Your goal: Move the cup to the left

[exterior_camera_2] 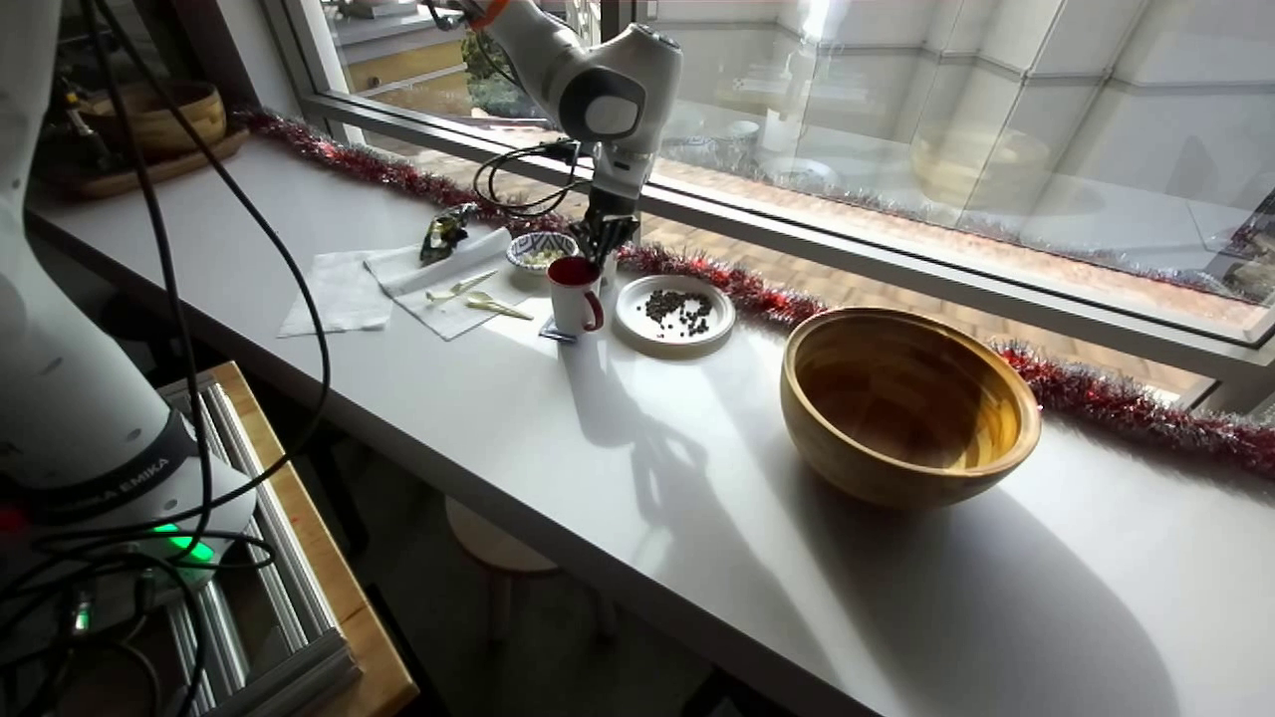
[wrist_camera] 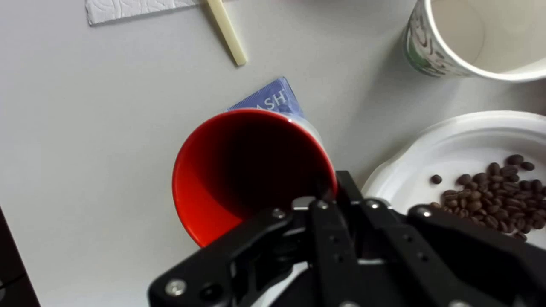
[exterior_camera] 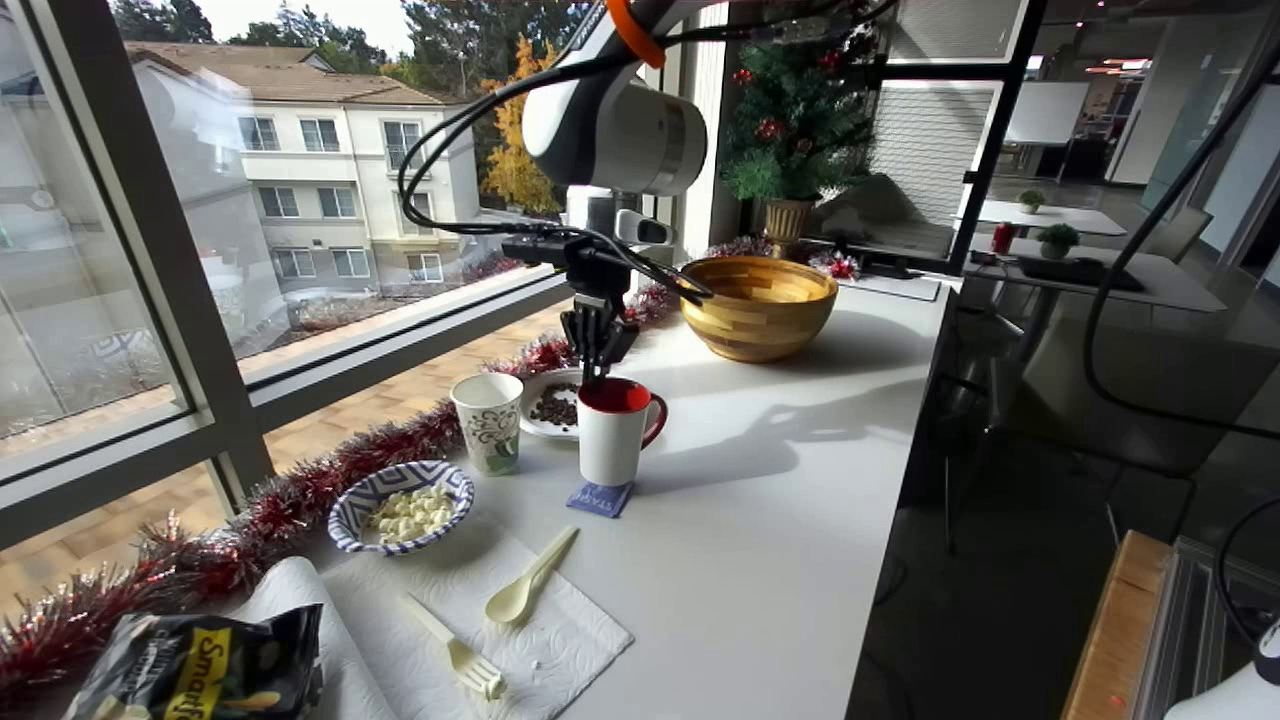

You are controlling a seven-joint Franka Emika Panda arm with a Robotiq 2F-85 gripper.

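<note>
In exterior view: wooden bowl (exterior_camera: 745,335) sat upper right of center; paper cup (exterior_camera: 490,432) stood left of center; patterned bowl (exterior_camera: 352,510), farther left, held pale pieces (exterior_camera: 412,515). Fork (exterior_camera: 458,648) lay on paper towel (exterior_camera: 565,640), lower left, black bag (exterior_camera: 200,670) in corner. In wrist view, lower right: plate (wrist_camera: 409,170) held coffee beans (wrist_camera: 490,202).

The arm (exterior_camera: 620,150) in front of me is glossy white, all rounded shells (exterior_camera_2: 655,85), with a dark oval panel (exterior_camera_2: 575,98) and a bright orange band (exterior_camera: 633,35). Black cables (exterior_camera: 590,67) bow out from it in loose loops. In an exterior view the white base (exterior_camera_2: 80,378) shows a dark collar (exterior_camera_2: 176,453) with pale lettering (exterior_camera_2: 145,476), where I make out EMIKA, and below it a light (exterior_camera_2: 194,547) glows green. The gripper (wrist_camera: 335,187) is black, built of slim bars (wrist_camera: 330,256) dotted with silver screws (wrist_camera: 175,287).
</note>
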